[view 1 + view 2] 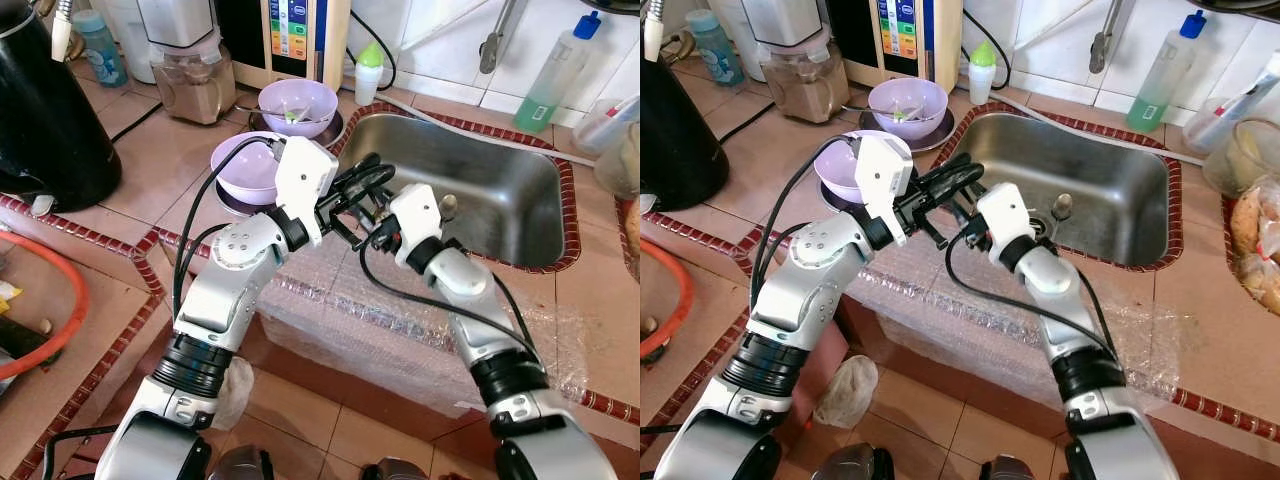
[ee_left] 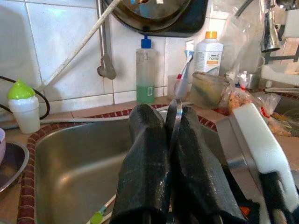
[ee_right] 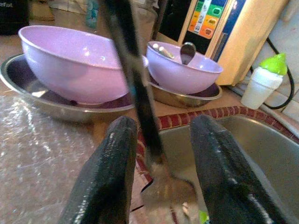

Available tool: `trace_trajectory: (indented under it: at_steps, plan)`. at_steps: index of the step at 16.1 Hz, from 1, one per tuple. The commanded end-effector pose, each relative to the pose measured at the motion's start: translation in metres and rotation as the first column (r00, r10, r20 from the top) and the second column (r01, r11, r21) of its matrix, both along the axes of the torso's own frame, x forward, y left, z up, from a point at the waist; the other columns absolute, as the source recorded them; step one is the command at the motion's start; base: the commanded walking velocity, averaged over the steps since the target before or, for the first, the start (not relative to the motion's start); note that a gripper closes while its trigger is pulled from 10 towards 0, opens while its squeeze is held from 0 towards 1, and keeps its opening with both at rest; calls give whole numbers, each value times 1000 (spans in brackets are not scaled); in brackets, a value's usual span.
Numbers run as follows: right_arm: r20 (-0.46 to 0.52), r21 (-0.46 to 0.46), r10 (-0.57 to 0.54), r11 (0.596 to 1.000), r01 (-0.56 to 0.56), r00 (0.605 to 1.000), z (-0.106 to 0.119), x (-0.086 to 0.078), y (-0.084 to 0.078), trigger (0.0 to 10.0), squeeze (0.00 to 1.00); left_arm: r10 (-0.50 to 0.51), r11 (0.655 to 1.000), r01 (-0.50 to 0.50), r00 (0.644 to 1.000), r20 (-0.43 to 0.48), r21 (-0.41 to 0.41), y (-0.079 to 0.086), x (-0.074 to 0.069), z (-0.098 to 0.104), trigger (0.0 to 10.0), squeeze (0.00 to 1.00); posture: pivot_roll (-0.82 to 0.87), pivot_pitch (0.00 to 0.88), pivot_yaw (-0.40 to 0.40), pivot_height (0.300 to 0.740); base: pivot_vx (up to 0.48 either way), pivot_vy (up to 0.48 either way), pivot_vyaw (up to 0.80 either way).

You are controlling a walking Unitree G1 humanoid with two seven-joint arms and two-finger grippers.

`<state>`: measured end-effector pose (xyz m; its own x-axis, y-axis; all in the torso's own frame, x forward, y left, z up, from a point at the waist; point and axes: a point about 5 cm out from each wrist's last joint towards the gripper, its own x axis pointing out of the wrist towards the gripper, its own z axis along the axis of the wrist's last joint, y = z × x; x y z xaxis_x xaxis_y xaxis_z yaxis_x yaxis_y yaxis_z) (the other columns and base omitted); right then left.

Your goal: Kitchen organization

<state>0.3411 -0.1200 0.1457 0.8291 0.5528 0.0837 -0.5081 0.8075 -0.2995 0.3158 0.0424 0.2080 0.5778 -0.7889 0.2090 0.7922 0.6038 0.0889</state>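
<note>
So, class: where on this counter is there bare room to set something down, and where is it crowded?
Free: the tiled stretch between the black pot and the near purple bowl, and the sink basin, nearly bare. Crowded: the back wall, with blender, far bowl and green bottle, and the sink's near edge, where left gripper and right gripper meet.

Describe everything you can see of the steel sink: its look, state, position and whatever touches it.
The sink is a rectangular stainless-steel basin with rounded corners, sunk into the tiled counter inside a red mosaic border. Its dull grey walls look dry, and a drain plug stands on its floor. A green-tipped object lies at its bottom. The left gripper and the right gripper meet above its near-left corner.
</note>
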Motion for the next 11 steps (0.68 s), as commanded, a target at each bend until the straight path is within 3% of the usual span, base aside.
trace_trajectory:
  at_steps: [1,3,6,11]
  plan:
    - [-5,-2,-7,1000,7,1000,2,3,-5,0,0,-8,1000,8,999,34,-3,-1,-2,6,0,0,-57,61,7,740,0,0,0]
    - [-36,-1,49,999,-49,998,3,4,-6,0,0,-3,1000,3,999,38,2,0,-1,5,0,0,-57,61,7,740,0,0,0]
    - [-30,-13,25,1000,-25,999,12,12,-19,0,0,-4,1000,3,999,50,29,0,-2,3,0,0,-66,63,17,740,0,0,0]
    - [-19,-24,75,997,-76,997,19,14,-21,0,0,8,999,-12,998,61,50,2,-1,0,196,0,-64,66,14,740,0,0,0]
